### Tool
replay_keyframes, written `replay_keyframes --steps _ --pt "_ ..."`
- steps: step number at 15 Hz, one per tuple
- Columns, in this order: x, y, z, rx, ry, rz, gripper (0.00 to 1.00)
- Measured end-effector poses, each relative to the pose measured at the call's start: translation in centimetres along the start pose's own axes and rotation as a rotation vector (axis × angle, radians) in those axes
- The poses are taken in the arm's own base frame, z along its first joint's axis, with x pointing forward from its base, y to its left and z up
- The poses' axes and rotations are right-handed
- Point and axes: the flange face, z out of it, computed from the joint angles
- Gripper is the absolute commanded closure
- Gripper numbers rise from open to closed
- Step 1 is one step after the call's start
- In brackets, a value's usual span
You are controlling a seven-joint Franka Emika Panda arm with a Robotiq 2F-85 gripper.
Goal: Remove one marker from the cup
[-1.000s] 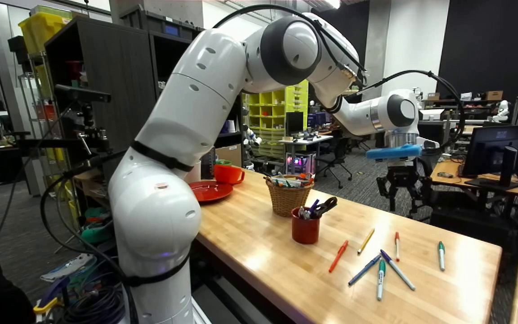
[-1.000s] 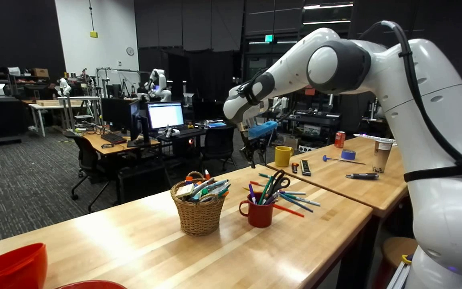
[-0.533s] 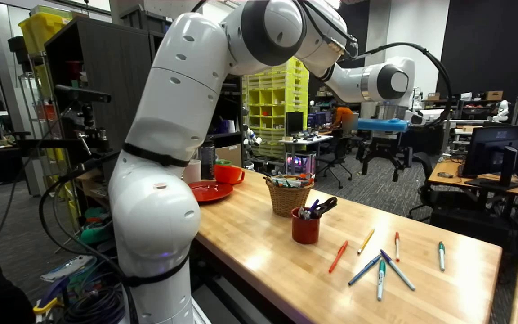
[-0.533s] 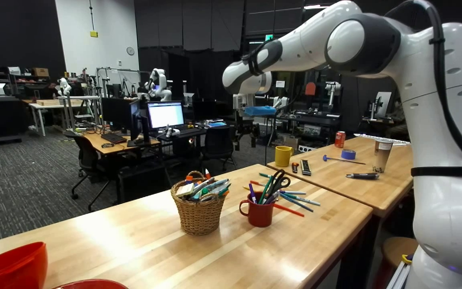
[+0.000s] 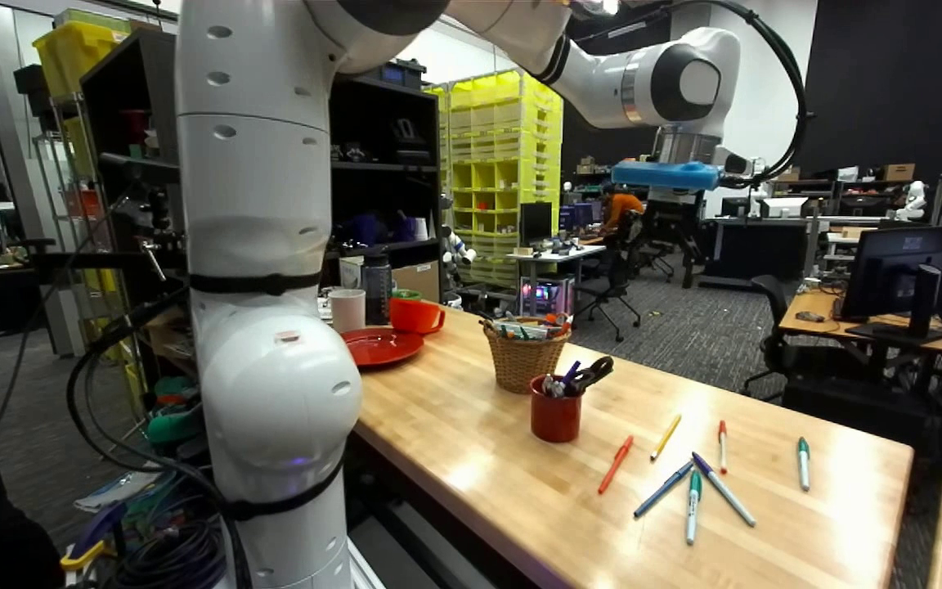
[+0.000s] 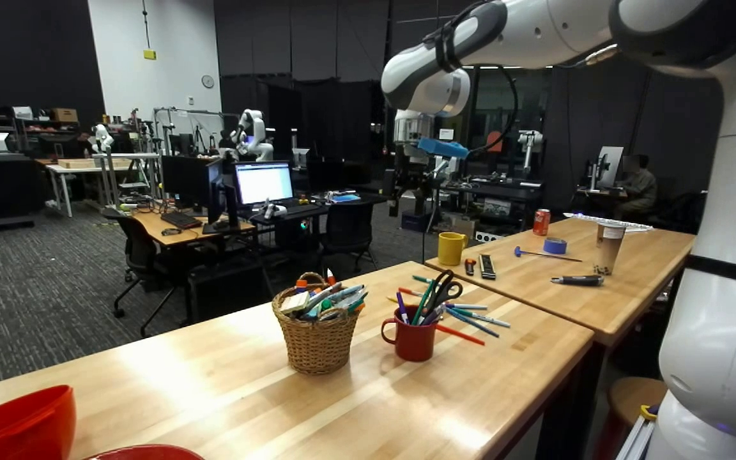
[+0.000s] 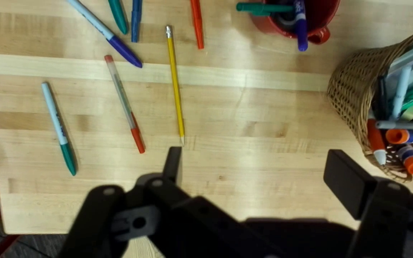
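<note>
A red cup (image 6: 414,342) with a handle stands upright on the wooden table in both exterior views (image 5: 555,419). A teal marker (image 6: 423,300) leans in it beside a purple marker (image 6: 402,308) and black scissors (image 6: 446,291). In the wrist view the cup (image 7: 321,14) is at the top edge, partly cut off, with the teal marker (image 7: 264,8) and purple marker (image 7: 301,30) sticking out over its rim. My gripper (image 7: 255,163) is open with nothing between its fingers. It hangs high above the table, away from the cup, in both exterior views (image 6: 407,206) (image 5: 666,258).
A wicker basket (image 6: 318,345) full of pens and markers stands beside the cup. Loose on the table lie a light-blue marker with a teal cap (image 7: 58,127), a yellow pencil (image 7: 176,86), a red pen (image 7: 124,104) and several others. A red plate (image 5: 381,348) is farther along.
The open gripper and arm have risen and drawn back from the table's far end. The cup, the basket and the loose pens have stayed in place.
</note>
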Motion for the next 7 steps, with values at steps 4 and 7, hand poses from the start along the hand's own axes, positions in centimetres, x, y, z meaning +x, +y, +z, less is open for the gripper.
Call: replay_keyframes --steps 4,7 --pt "-4.9 -0.9 -1.0 0.004 0.009 0.002 0.00" --pt "-7.8 -1.1 -1.8 0.012 0.012 0.006 0.00"
